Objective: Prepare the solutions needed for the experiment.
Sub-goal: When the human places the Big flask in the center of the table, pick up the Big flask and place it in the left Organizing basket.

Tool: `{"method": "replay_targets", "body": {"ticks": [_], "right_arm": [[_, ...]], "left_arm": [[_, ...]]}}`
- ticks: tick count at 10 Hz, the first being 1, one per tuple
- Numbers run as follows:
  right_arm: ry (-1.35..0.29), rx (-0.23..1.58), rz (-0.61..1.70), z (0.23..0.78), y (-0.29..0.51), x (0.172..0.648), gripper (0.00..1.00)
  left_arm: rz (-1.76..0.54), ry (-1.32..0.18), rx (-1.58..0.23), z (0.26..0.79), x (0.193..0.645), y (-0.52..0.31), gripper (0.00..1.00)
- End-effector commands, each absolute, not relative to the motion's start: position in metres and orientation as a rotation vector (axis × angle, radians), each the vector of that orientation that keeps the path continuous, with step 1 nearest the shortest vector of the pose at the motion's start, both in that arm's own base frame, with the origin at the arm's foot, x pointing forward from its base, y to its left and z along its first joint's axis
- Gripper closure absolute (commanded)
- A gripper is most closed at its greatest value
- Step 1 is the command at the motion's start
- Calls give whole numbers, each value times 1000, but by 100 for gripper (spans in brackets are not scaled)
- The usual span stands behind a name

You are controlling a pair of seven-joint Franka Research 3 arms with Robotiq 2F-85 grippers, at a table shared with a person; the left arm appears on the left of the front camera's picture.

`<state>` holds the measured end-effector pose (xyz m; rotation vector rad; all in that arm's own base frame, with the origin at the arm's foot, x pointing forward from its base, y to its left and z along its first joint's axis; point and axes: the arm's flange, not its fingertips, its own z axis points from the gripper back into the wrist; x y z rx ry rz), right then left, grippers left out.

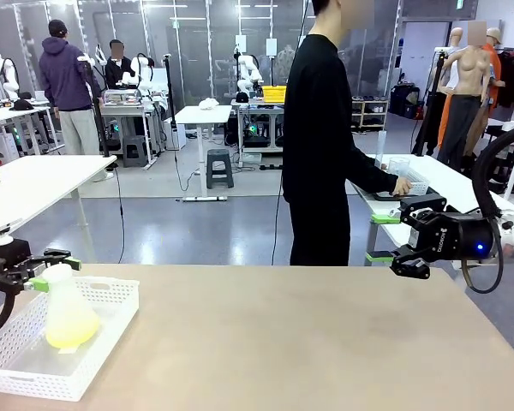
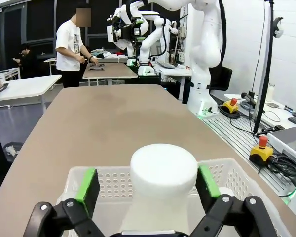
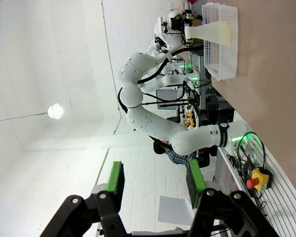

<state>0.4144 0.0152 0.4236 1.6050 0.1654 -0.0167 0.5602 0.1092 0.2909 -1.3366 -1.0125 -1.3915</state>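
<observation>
A frosted plastic flask (image 1: 67, 310) stands in the white basket (image 1: 111, 295) at the table's front left. The solutions (image 1: 71, 330) show as a shallow yellow layer in the flask's base. My left gripper (image 1: 51, 274) stands open around the flask's neck. In the left wrist view its green pads (image 2: 87, 185) flank the flask's white cap (image 2: 163, 165) with a gap on the left side only. My right gripper (image 1: 379, 237) hovers open at the table's right far edge, nothing between its fingers (image 3: 116, 177). The right wrist view shows the basket (image 3: 219, 42) and flask (image 3: 212, 30) far off.
A person in black stands beyond the table's far edge, a hand (image 1: 403, 187) on another table to the right. The brown tabletop (image 1: 291, 342) stretches bare between basket and right gripper.
</observation>
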Motion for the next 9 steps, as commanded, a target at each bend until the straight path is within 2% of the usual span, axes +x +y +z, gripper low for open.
{"method": "replay_targets", "body": {"ticks": [1,2,3,9], "right_arm": [[165,1614,-11,425,16,414,35],[165,1614,-11,425,16,414,35],[165,1614,-11,425,16,414,35],[165,1614,-11,425,16,414,35]], "left_arm": [[-1313,-1022,-1334,291,574,115,0],[-1208,-1000,-1367,286,584,118,0],[-1367,-1010,-1335,291,562,113,0],[-1367,-1010,-1335,291,562,113,0]]}}
